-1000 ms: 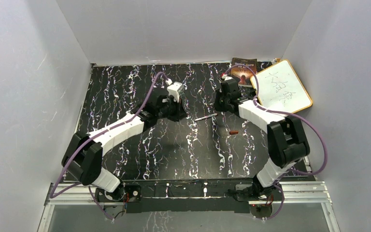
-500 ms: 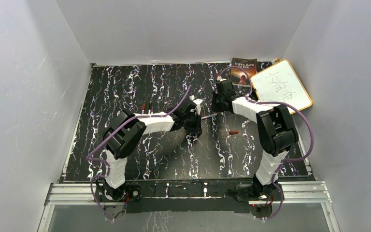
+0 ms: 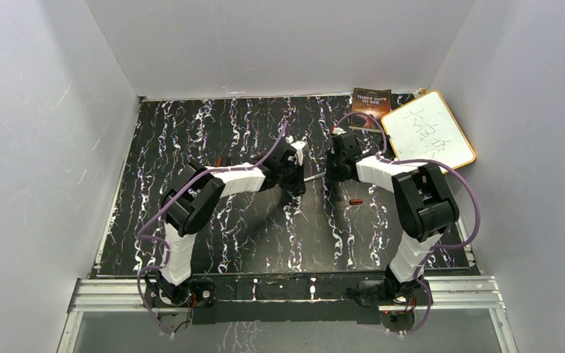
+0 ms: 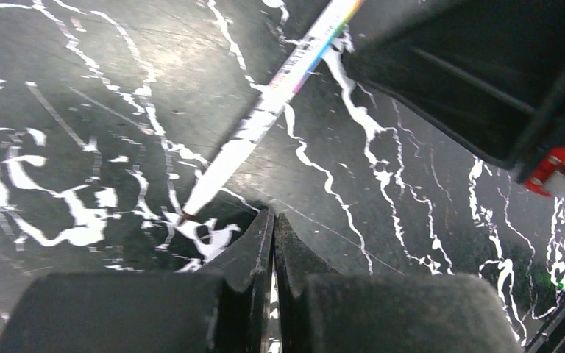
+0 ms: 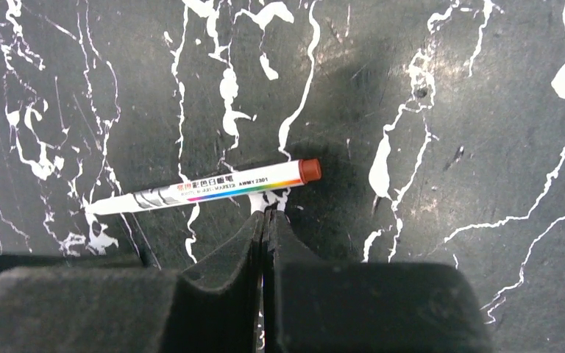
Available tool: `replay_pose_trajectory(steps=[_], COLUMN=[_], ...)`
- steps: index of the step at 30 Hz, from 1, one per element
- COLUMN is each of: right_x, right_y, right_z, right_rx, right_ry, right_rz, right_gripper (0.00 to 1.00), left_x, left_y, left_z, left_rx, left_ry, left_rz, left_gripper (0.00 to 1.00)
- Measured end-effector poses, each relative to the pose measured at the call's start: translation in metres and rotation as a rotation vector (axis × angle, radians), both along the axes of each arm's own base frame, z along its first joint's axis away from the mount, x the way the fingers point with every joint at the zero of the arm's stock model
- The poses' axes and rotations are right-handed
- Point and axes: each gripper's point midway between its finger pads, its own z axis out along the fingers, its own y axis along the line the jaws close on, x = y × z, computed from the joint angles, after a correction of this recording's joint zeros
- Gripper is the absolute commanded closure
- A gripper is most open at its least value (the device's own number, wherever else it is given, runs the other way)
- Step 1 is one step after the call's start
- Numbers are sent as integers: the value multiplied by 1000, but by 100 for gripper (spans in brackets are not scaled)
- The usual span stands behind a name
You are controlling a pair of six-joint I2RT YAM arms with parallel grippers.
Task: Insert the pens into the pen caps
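Observation:
One white pen (image 3: 313,177) lies flat on the black marbled table between my two grippers. In the right wrist view the pen (image 5: 199,188) shows rainbow print and a reddish-brown back end. My right gripper (image 5: 267,212) is shut, empty, with its tips just beside that end. In the left wrist view the pen (image 4: 265,110) points its dark tip toward my left gripper (image 4: 273,215), which is shut on nothing and a little right of the tip. A reddish-brown pen cap (image 3: 355,201) lies loose near the right arm. Another small reddish piece (image 3: 221,159) lies behind the left arm.
A whiteboard (image 3: 430,132) with scribbles and a dark book (image 3: 371,99) sit at the back right corner. White walls close in the table on three sides. The right gripper's black body (image 4: 485,73) with its red connector hangs close to my left fingers.
The left arm has come down to the pen's tip end. The right gripper has shifted a little toward the pen. The pen and cap lie where they were.

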Motion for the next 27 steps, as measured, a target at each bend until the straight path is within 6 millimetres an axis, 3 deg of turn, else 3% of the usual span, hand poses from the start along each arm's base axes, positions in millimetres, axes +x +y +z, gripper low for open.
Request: replay_pose_trajectory(steps=[4, 8, 15, 18, 22, 24, 27], right_x=[-7, -1, 45, 63, 54, 58, 32], right_y=[-1, 2, 16, 19, 15, 16, 9], right_z=[6, 28, 64, 50, 1, 4, -1], right_rx=[13, 31, 61, 50, 14, 24, 32], right_ry=[-9, -59, -159, -149, -34, -50, -46], right_rz=[5, 6, 7, 11, 16, 20, 24], right_gripper=[100, 100, 100, 100, 100, 100, 100], left_x=[13, 20, 21, 21, 22, 23, 28], left_y=[12, 19, 20, 20, 20, 21, 22], left_z=[0, 0, 0, 0, 0, 1, 1], left_rx=[3, 4, -2, -2, 9, 15, 21], left_ry=[-6, -7, -10, -10, -1, 4, 24], left_rz=[29, 46, 49, 49, 50, 50, 62], left_gripper=[100, 100, 100, 100, 100, 100, 100])
